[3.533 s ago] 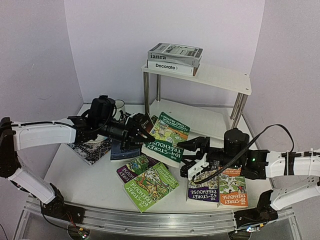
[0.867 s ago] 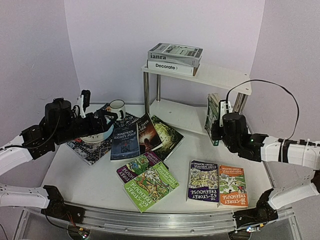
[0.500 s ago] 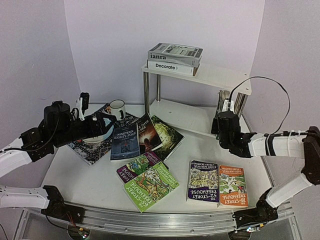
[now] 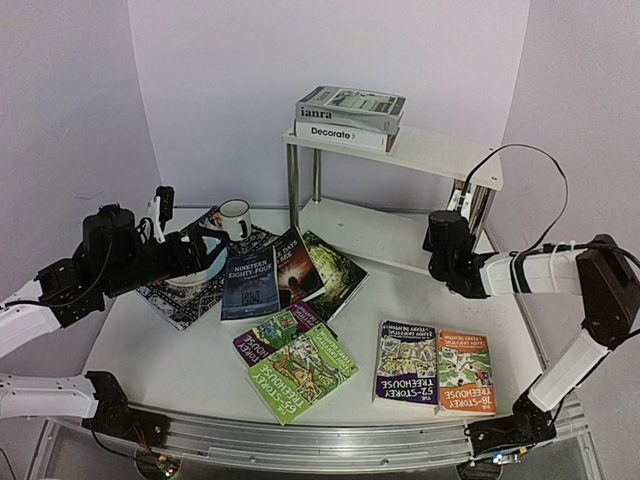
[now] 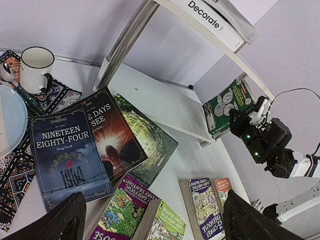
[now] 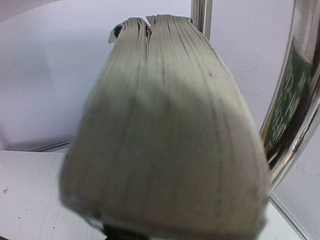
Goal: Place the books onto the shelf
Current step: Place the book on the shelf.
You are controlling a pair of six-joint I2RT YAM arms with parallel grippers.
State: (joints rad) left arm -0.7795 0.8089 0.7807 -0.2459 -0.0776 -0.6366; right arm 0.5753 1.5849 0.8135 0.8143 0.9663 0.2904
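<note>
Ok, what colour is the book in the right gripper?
The book is green with cartoon drawings; clearest in the left wrist view.

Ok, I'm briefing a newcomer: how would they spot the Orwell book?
Start at the shelf, then look down-left to the dark books fanned on the table. The Orwell book lies leftmost, beside the mat; only it has a blue cover with the white title Nineteen Eighty-Four.
</note>
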